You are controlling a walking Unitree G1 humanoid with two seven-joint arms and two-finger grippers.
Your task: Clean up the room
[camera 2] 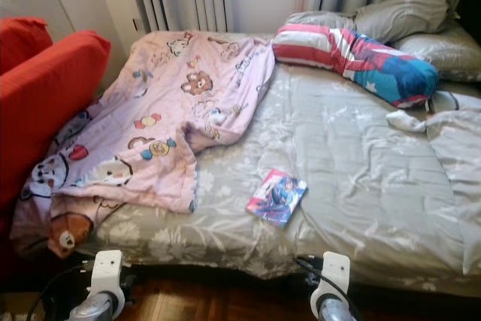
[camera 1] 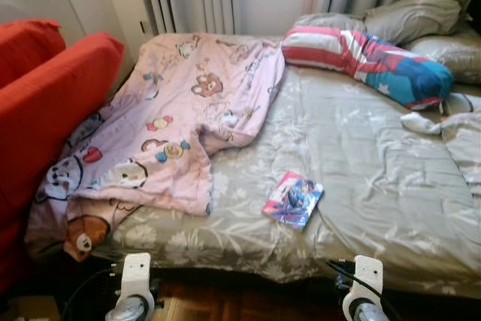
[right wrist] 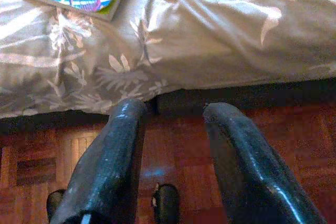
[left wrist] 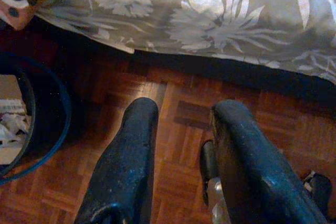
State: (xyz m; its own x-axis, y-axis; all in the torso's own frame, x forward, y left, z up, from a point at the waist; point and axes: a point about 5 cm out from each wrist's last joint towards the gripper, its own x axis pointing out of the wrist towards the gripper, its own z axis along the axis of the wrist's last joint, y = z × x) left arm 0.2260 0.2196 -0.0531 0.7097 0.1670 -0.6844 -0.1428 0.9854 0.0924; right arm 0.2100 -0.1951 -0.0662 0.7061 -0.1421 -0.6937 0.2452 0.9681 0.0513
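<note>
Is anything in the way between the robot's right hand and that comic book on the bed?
Nothing visible is. The right end effector hangs open over the wooden floor just below the bed edge. The comic book lies alone on the grey floral bedspread, apart from the pink blanket.

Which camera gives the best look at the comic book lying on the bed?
The left eye view: the comic book lies whole and unobstructed on the grey floral bedspread, just beyond the pink cartoon blanket's edge. The right eye view shows it equally complete. The right wrist view catches only a cropped corner above that pincer's open fingers.
</note>
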